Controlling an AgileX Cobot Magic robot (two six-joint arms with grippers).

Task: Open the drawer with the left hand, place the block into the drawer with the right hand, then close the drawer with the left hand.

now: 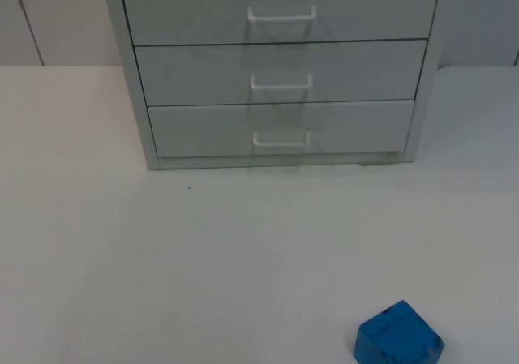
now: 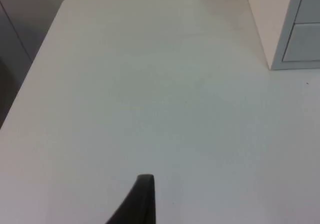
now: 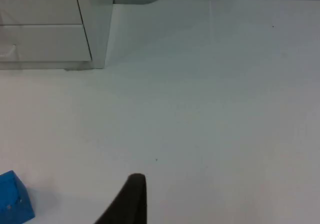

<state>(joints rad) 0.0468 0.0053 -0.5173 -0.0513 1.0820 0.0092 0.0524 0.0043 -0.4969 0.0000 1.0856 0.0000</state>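
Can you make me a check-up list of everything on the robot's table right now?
Surface: white table top, a few tiny dark specks.
Job's things: grey three-drawer cabinet at the back, all drawers shut, white handles; blue plastic block on the table near the front, right of centre.
Clutter: nothing seen.
Grippers: left gripper waits over bare table left of the cabinet; right gripper hangs over the table, right of the block.
Cables: nothing seen.
Surroundings: grey partition wall behind the table.

One cabinet [image 1: 276,72] with three closed drawers, each bearing one white handle; one blue block [image 1: 398,334]; one table [image 1: 162,259].
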